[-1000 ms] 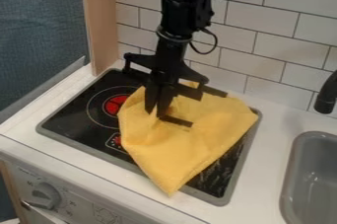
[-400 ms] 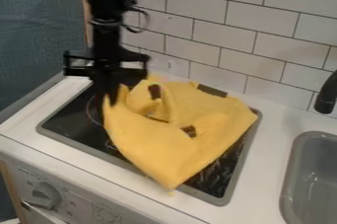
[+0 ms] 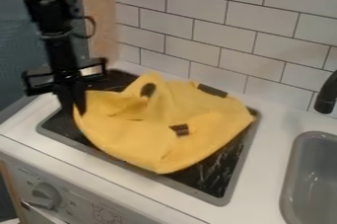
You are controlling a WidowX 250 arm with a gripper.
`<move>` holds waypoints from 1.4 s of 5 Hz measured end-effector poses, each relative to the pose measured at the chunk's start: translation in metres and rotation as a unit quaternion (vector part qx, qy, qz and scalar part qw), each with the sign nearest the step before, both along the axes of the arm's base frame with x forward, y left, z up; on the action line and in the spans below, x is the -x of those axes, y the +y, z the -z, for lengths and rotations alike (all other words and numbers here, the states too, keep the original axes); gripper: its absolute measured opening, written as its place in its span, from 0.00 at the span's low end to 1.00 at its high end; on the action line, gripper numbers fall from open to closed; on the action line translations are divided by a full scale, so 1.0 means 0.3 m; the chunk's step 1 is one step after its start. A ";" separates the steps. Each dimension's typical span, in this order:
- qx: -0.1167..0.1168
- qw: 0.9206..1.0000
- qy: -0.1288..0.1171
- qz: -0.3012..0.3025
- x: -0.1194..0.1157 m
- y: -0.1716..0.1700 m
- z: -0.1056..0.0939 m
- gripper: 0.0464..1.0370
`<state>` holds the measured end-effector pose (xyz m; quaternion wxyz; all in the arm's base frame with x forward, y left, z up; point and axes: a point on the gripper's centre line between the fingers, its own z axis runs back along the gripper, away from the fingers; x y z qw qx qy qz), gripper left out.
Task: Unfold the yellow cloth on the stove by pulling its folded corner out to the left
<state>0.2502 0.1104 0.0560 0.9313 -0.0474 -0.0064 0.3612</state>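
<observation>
Drags yellow cloth (image 3: 178, 146) leftward over black cooktop (image 3: 216, 176), with left edge clamped in gripper (image 3: 74, 110) — draws near corner inward too, so probably serves for spreading, not yet flat.

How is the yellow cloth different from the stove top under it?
The yellow cloth is mostly bright yellow, but the stove top is black with a grey rim. The cloth is wrinkly and bunched up, while the stove top is flat. The gripper holds the cloth at one side; the stove top sits in the white counter.
</observation>
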 end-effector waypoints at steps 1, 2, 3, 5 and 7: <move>0.016 0.999 0.001 -0.030 0.029 0.026 0.010 0.03; 0.018 0.998 0.035 -0.041 0.050 0.033 0.035 0.19; 0.025 0.998 0.029 -0.041 0.038 0.027 0.029 0.45; 0.034 0.999 0.026 -0.034 0.035 0.018 0.024 0.99; 0.021 0.999 0.001 -0.024 0.034 0.016 -0.061 0.96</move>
